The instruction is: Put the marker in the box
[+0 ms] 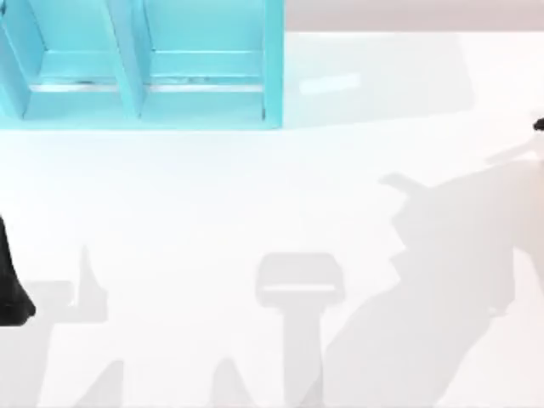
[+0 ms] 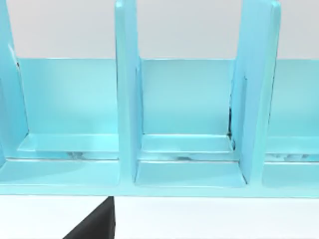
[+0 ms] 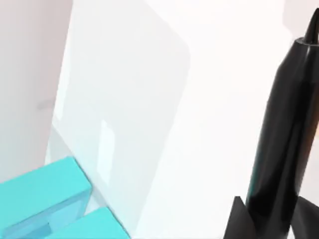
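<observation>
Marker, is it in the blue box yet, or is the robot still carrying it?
Not yet. Done: the marker is picked up, standing between the right gripper's fingers by the table's right edge. In hand: carrying it toward the blue box at the table's far left. Left: bringing it over a compartment and letting go. The compartments in the left wrist view hold no marker. The left arm waits at the left edge.
</observation>
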You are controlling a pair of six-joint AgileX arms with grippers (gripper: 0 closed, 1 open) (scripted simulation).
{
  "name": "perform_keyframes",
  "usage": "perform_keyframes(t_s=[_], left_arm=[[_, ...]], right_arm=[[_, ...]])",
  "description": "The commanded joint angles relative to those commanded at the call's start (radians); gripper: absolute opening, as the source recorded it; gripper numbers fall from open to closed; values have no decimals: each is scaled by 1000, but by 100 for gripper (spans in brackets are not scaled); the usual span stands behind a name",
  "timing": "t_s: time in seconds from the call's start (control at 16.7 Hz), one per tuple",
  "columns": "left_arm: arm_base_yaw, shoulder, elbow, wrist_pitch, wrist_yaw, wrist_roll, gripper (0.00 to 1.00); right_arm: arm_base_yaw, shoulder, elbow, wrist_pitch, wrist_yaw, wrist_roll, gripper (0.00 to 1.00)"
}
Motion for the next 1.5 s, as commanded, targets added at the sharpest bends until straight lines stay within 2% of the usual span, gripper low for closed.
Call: perform_keyframes(t_s=[0.18,0.3,0.42,0.6,1.08,1.5], left_arm=[[0,0,0,0,0,0,100],[0,0,0,0,0,0,100],[0,0,0,0,0,0,100],[0,0,0,0,0,0,100],[0,0,0,0,0,0,100],[0,0,0,0,0,0,100]], right_arm=[[-316,-81,-104,-60,-70,-130,0],[-478,-120,-158,-106,-97,-209,0],[-600,-147,-196,-151,-111,-277,0],[-704,-166,-226,-198,-114,-341,0],[-704,-165,-236,-189,-101,-342,0],[-561,-163,-361,42,-67,-179,0]])
